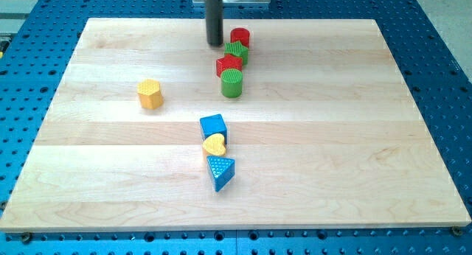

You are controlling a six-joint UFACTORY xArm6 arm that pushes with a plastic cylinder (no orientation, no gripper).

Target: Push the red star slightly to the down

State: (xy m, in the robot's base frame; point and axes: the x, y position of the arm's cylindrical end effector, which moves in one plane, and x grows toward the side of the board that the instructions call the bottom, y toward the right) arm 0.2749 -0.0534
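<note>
Camera view, read from its left to its right, first gives you the yellow hexagonal block (150, 93), alone on the wooden board (88, 174) and well apart from everything else. Toward the middle, a short column runs down the view: the blue cube (213, 127), the yellow heart (214, 145) touching its lower edge, and the blue triangle (220, 171) just under that. Up near the view's top, the dark rod comes down with my tip (214, 44) resting on the board; there is no gripper on this arm, so there is nothing to see spread or closed, only the bare rod end. Just to the right of the tip sits a tight cluster: the red cylinder (240, 38) at the top, a green block (237, 51) whose shape you cannot make out clearly touching it below, then the red star (229, 65), and the green cylinder (231, 83) against the star's lower side. The tip stands beside the cluster's upper left, above and slightly left of the star and apart from it. Judging by that, you should count the push as not yet made: the tip has to get behind the star's upper side, where the green block crowds it, and the green cylinder below will likely be shoved along too.
</note>
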